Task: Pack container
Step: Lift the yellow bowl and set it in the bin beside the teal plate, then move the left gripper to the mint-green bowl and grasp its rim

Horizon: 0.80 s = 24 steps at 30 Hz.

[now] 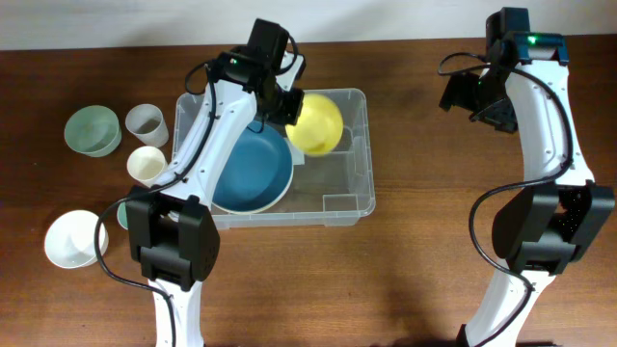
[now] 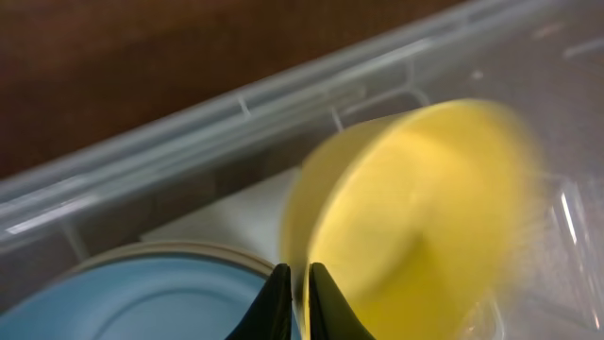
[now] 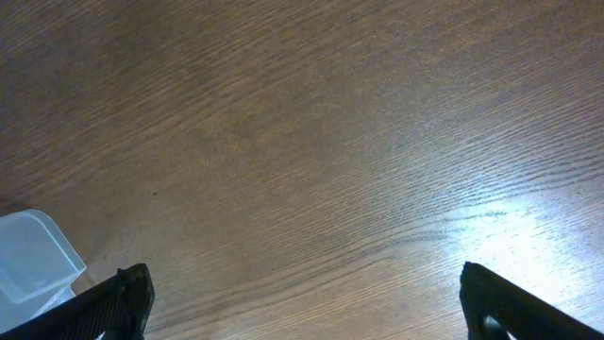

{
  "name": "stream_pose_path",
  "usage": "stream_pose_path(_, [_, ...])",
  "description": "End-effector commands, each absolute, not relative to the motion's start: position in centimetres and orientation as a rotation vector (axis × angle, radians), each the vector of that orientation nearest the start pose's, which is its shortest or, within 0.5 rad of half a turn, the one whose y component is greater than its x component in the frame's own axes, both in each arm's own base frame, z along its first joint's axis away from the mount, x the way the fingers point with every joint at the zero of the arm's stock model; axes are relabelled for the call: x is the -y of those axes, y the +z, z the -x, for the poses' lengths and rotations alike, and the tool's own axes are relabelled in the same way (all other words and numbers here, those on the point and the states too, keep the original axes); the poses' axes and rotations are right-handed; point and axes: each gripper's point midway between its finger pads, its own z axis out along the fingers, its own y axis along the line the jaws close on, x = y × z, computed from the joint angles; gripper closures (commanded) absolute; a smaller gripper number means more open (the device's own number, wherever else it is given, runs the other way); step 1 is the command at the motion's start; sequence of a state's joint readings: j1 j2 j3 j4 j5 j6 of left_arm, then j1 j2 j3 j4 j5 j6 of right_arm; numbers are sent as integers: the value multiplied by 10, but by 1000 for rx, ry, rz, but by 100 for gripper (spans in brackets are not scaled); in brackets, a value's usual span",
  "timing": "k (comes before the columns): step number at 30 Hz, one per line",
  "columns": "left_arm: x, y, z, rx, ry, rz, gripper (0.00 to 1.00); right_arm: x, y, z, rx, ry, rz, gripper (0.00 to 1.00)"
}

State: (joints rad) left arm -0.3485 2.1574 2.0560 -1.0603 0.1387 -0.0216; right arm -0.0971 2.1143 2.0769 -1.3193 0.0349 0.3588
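Observation:
The clear plastic container (image 1: pixel 349 183) sits mid-table with a blue bowl (image 1: pixel 253 173) lying in its left half. My left gripper (image 1: pixel 286 108) is shut on the rim of a yellow bowl (image 1: pixel 316 123), holding it tilted on edge over the container's back middle. In the left wrist view the fingers (image 2: pixel 294 302) pinch the yellow bowl (image 2: pixel 425 217), which is blurred, beside the blue bowl (image 2: pixel 142 297) and the container wall (image 2: pixel 189 132). My right gripper (image 3: pixel 302 302) is open and empty above bare wood at the far right; a container corner (image 3: pixel 33 260) shows at its left.
Left of the container stand a green bowl (image 1: pixel 93 130), a clear cup (image 1: pixel 147 123), a cream cup (image 1: pixel 147 166) and a white bowl (image 1: pixel 75 239). A green item (image 1: pixel 122 214) is partly hidden by the left arm's base. The right arm (image 1: pixel 540 106) stands at the far right.

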Motion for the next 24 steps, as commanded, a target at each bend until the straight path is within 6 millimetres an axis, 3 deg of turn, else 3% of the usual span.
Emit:
stream_pose_path(1, [202, 144, -469, -2701, -342, -526, 91, 51, 150, -452, -2851, -10, -658, 1])
stream_pose_path(9, [203, 136, -473, -2699, -341, -532, 90, 51, 150, -452, -2851, -10, -658, 1])
stream_pose_path(11, [204, 137, -476, -2687, -342, -531, 82, 51, 150, -452, -2851, -9, -658, 1])
stream_pose_path(13, [205, 142, -481, -2660, -342, -529, 63, 51, 150, -452, -2851, -10, -658, 1])
stream_pose_path(14, [205, 148, -484, -2643, -340, -530, 59, 51, 150, -452, -2851, -10, -658, 1])
stream_pose_path(16, [202, 167, -495, -2591, -328, -518, 49, 51, 150, -452, -2851, -10, -658, 1])
stream_pose_path(18, [191, 192, -507, -2540, -293, -480, 33, 51, 150, -452, -2851, -10, -658, 1])
stream_pose_path(19, [182, 208, -513, -2510, -265, -452, 21, 51, 150, -452, -2851, -9, -658, 1])
stream_pose_path(21, [156, 238, -522, -2466, -191, -381, 4, 51, 150, -452, -2851, -10, -658, 1])
stream_pose_path(24, [98, 271, -527, -2450, -59, -199, 0, 51, 150, -452, -2851, -10, -658, 1])
